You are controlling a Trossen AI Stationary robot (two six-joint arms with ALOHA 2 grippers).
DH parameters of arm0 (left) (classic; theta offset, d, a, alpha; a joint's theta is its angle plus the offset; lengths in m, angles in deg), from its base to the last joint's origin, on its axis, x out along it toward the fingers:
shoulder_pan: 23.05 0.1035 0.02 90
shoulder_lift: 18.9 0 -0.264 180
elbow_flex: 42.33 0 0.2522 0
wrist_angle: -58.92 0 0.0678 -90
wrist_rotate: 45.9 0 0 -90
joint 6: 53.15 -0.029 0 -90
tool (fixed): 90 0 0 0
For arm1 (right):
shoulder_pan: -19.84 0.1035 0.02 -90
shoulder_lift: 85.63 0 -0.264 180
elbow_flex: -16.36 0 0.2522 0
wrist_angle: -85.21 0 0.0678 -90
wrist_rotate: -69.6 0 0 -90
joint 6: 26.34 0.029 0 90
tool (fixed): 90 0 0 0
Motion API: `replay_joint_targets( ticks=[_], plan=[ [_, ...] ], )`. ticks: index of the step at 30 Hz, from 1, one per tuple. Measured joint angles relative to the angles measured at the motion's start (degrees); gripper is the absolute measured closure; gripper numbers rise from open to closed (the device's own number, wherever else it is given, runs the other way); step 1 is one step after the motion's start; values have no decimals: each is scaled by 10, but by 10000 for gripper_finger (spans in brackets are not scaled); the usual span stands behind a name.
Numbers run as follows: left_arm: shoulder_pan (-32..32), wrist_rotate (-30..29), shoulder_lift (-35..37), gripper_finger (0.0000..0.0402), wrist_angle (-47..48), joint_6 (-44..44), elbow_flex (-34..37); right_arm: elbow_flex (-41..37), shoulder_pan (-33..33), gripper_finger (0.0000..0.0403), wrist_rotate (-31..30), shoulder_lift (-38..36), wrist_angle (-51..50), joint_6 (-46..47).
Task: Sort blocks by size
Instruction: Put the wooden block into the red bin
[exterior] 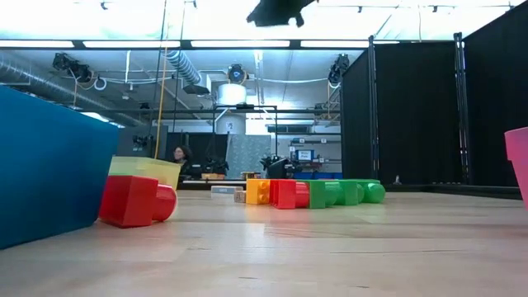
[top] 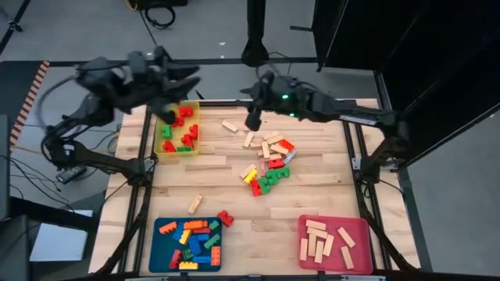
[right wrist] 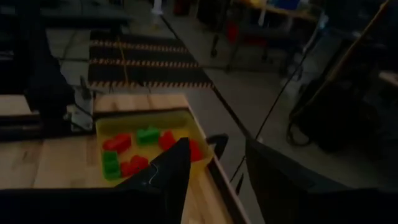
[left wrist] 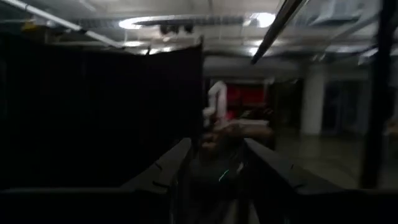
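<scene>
A loose heap of blocks (top: 269,168), red, green, yellow and pale wood, lies on the table's middle, and shows in the low view as a row of blocks (exterior: 313,193). My left gripper (top: 187,80) hangs high over the far end of the yellow tray (top: 178,131), open and empty; its fingers (left wrist: 177,165) look out into the room. My right gripper (top: 253,113) hovers above the far part of the heap, also open and empty. Past its fingers (right wrist: 168,171), the yellow tray (right wrist: 146,127) shows with red and green blocks in it.
A blue tray (top: 187,243) of mixed bricks and a pink tray (top: 334,242) of wooden bars stand at the near edge. A wooden bar (top: 194,204) and a red brick (top: 226,218) lie loose between them and the heap. A person sits far off in the room (exterior: 179,157).
</scene>
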State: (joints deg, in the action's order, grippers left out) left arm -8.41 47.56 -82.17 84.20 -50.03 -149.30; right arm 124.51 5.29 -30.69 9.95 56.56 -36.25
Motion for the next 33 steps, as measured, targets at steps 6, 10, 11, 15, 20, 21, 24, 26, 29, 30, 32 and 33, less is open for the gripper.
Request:
replay_joint_targets(
  ticks=[6, 10, 11, 15, 20, 21, 24, 26, 29, 30, 32, 33],
  plan=[
    [-23, 2, 65, 257, 13, 5, -2, 0, -1, 233, 0, 71, 7, 90],
    [-28, 0, 101, 257, 16, 29, -2, 0, 4, 234, 10, 127, 7, 91],
    [-28, 0, 109, 257, 24, 30, -2, 0, 7, 233, 12, 143, 6, 96],
    [-28, -10, 131, 257, 53, 26, -2, 0, 17, 227, 14, 201, -12, 128],
    [-28, -55, 132, 257, 88, 3, -1, 0, 21, 195, -35, 257, -39, 132],
    [-28, -56, 128, 257, 89, 6, -1, 0, 20, 184, -48, 264, -44, 132],
    [-28, -56, 118, 257, 103, 16, -1, 0, 11, 144, -76, 272, -45, 133],
    [-28, -56, 112, 257, 107, 15, -1, 0, 0, 119, -92, 272, -43, 127],
    [-28, -72, 104, 257, 108, 14, -1, 1, -22, 93, -119, 272, -29, 122],
    [-28, -82, 101, 257, 109, 12, -1, 1, -31, 89, -113, 272, -31, 129],
    [-28, -103, 96, 257, 108, -1, -1, 1, -51, 87, -67, 272, -45, 168],
    [-28, -112, 94, 257, 108, -8, -1, 1, -59, 88, -39, 272, -52, 196]
  ],
)
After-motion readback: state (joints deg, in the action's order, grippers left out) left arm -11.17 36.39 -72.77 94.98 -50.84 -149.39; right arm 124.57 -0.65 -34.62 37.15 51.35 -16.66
